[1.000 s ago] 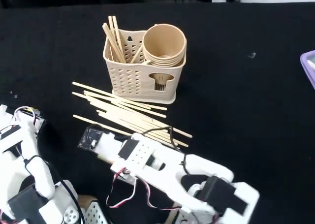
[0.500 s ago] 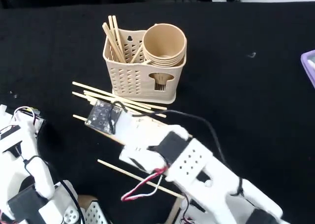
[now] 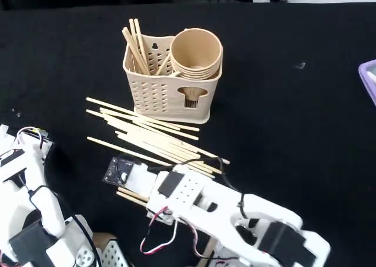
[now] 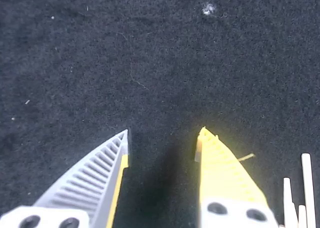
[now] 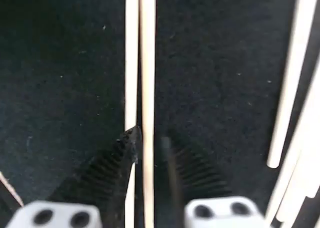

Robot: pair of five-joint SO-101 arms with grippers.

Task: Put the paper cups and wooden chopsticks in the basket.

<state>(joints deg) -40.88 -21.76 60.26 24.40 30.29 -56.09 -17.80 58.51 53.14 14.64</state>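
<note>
The beige slotted basket [image 3: 154, 94] stands at the back of the black table. It holds a stack of paper cups [image 3: 197, 51] and a few upright wooden chopsticks [image 3: 136, 41]. Several loose chopsticks [image 3: 150, 135] lie fanned out in front of it. My right arm [image 3: 194, 199] lies low across the front end of that pile. My right gripper [image 5: 150, 135] is open by a narrow gap, and one chopstick [image 5: 148, 62] on the cloth runs between its fingers. A second chopstick [image 5: 131, 62] passes under one finger. My left gripper [image 4: 162, 133] hangs open over bare cloth, holding nothing.
The left arm [image 3: 26, 208] sits folded at the table's front left corner. A purple object [image 3: 368, 79] shows at the right edge. Chopstick ends [image 4: 302, 188] lie beside the left gripper. Black cloth to the right of the basket is bare.
A second ago the right arm lay low near the pile. Half a second ago it was raised, leaving a chopstick on the cloth. Now it is down over that chopstick.
</note>
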